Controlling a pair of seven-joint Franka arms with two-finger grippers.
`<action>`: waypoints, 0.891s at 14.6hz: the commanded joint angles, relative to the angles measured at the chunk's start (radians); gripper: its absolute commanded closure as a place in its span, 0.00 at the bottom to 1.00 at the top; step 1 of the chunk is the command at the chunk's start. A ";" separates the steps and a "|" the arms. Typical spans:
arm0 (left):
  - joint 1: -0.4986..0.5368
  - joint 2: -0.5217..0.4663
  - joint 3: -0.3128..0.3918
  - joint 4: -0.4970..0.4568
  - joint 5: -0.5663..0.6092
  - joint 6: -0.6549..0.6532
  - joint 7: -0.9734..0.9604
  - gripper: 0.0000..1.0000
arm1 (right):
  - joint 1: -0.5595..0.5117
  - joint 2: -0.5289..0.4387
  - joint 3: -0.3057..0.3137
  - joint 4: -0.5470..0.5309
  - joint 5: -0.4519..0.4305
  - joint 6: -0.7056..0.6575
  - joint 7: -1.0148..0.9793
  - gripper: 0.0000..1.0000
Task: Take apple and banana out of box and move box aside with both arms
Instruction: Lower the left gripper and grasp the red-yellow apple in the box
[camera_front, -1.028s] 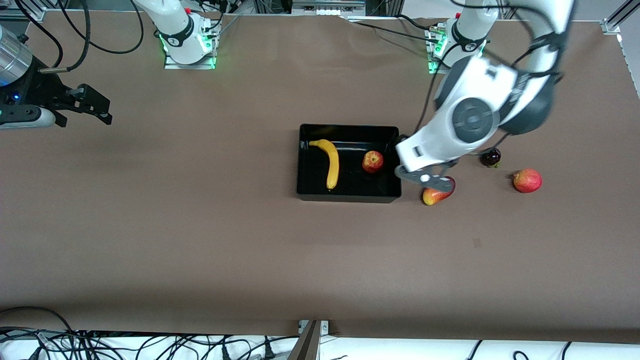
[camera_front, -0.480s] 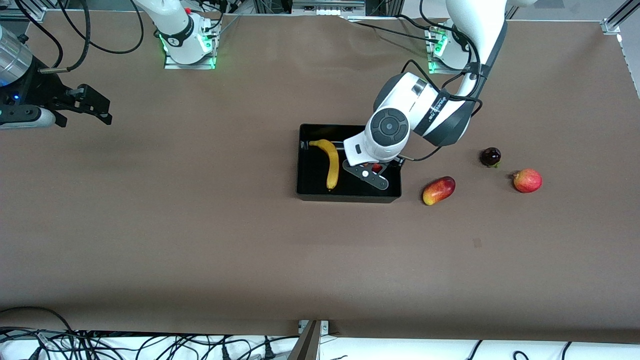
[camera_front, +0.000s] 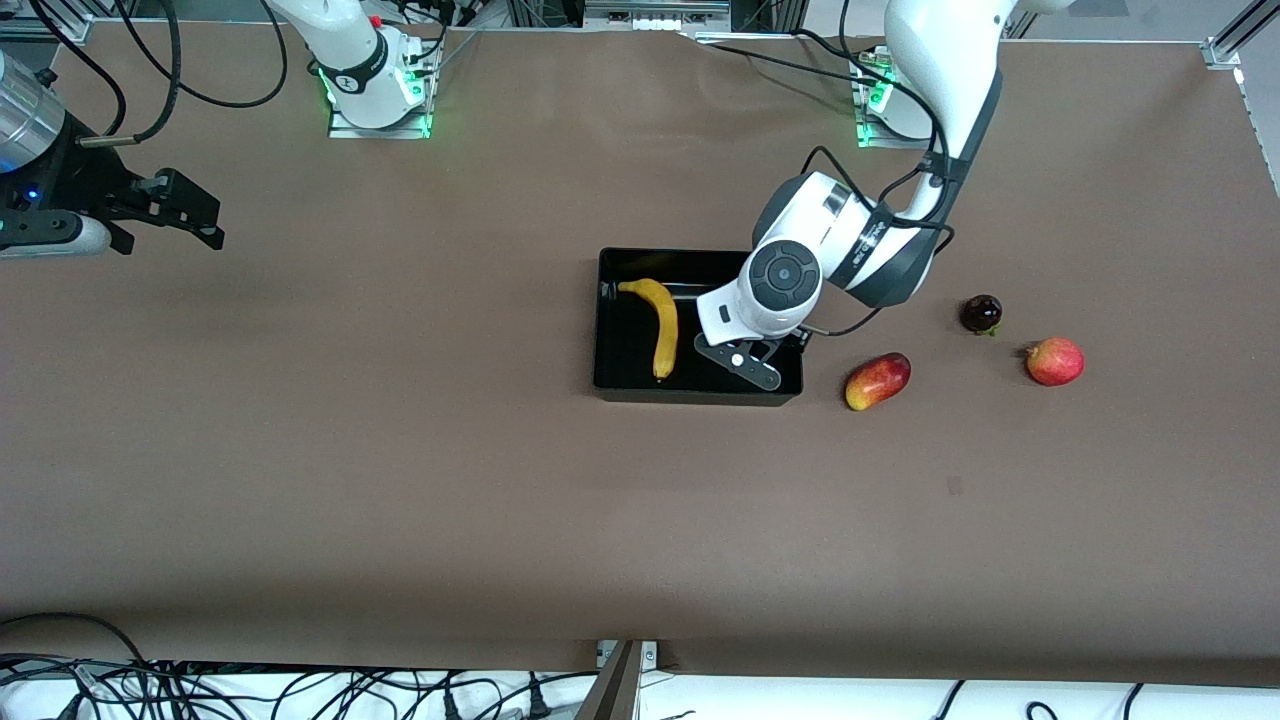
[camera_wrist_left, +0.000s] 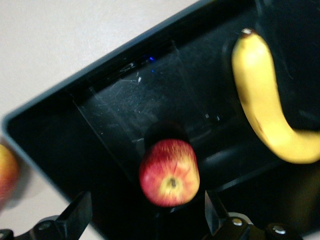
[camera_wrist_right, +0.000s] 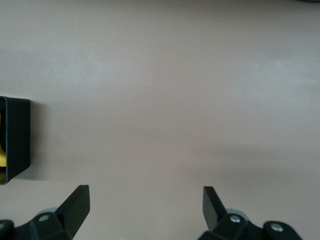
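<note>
The black box (camera_front: 690, 393) lies mid-table with the yellow banana (camera_front: 662, 325) along its end toward the right arm. My left gripper (camera_front: 742, 362) hangs over the box's other end, and its wrist hides the apple in the front view. In the left wrist view the red-and-yellow apple (camera_wrist_left: 169, 172) sits on the box (camera_wrist_left: 100, 110) floor, the banana (camera_wrist_left: 265, 115) beside it. My left gripper (camera_wrist_left: 146, 207) is open, its fingers wide apart just short of the apple. My right gripper (camera_front: 205, 222) waits open over bare table at the right arm's end, nothing between its fingers (camera_wrist_right: 80, 200).
An oblong red-yellow fruit (camera_front: 877, 381) lies beside the box toward the left arm's end. A dark purple fruit (camera_front: 981, 313) and a round red fruit (camera_front: 1054, 361) lie further that way. The box's corner (camera_wrist_right: 17, 140) shows in the right wrist view.
My left arm has swung from over the oblong fruit to over the box and come down above the apple. The right arm has not moved.
</note>
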 joint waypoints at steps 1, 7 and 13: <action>-0.038 0.006 0.003 -0.057 0.097 0.091 -0.075 0.00 | -0.006 0.005 0.007 0.018 -0.011 -0.013 -0.010 0.00; -0.046 0.013 -0.019 -0.052 0.237 0.109 0.236 0.00 | -0.006 0.005 0.007 0.018 -0.011 -0.013 -0.010 0.00; 0.017 0.008 -0.095 -0.060 0.236 0.123 0.596 0.00 | -0.006 0.005 0.007 0.018 -0.011 -0.013 -0.010 0.00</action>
